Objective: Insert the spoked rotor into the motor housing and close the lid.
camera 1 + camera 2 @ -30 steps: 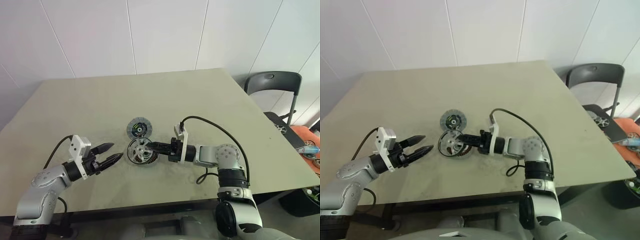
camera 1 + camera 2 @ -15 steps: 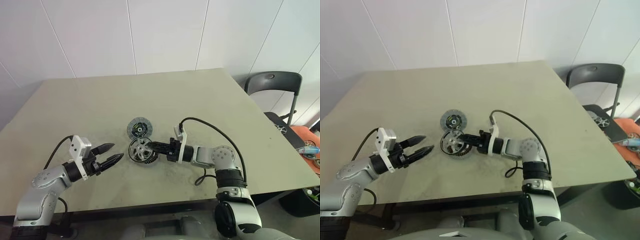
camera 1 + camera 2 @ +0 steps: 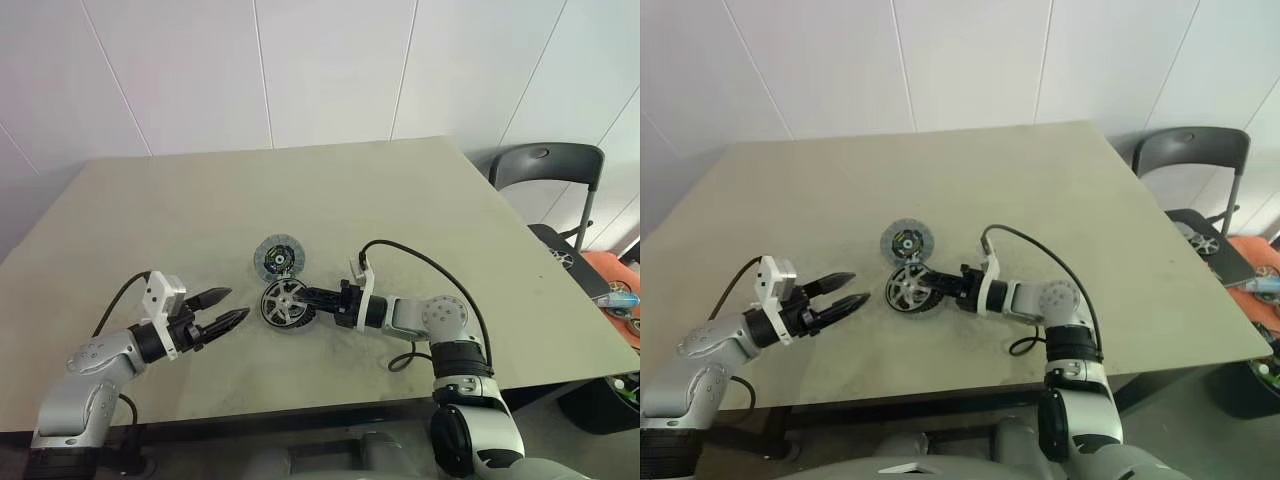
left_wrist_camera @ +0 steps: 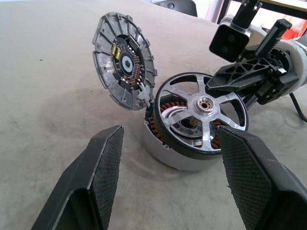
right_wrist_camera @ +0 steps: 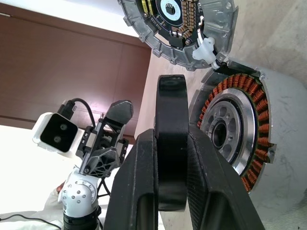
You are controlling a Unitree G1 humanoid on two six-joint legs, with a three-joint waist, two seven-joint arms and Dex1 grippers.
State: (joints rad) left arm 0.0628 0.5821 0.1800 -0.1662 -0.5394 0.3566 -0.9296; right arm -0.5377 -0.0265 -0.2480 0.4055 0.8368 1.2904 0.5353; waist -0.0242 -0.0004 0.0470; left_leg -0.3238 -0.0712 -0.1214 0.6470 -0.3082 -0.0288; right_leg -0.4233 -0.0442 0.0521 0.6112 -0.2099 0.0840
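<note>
On the table (image 3: 420, 200), the spoked rotor (image 3: 283, 301) sits over the motor housing (image 4: 165, 152). The lid (image 3: 277, 256) lies at its twelve o'clock, touching; the left gripper (image 3: 222, 312) at nine, the right gripper (image 3: 310, 296) at three.

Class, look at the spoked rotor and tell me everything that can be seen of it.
The rotor is a silvery metal wheel: a dark rim joined by six broad spokes to a small hub with a centre hole. It sits tilted over the housing, not yet seated, copper windings showing behind its spokes. The right gripper pinches its rim edge-on.
</note>
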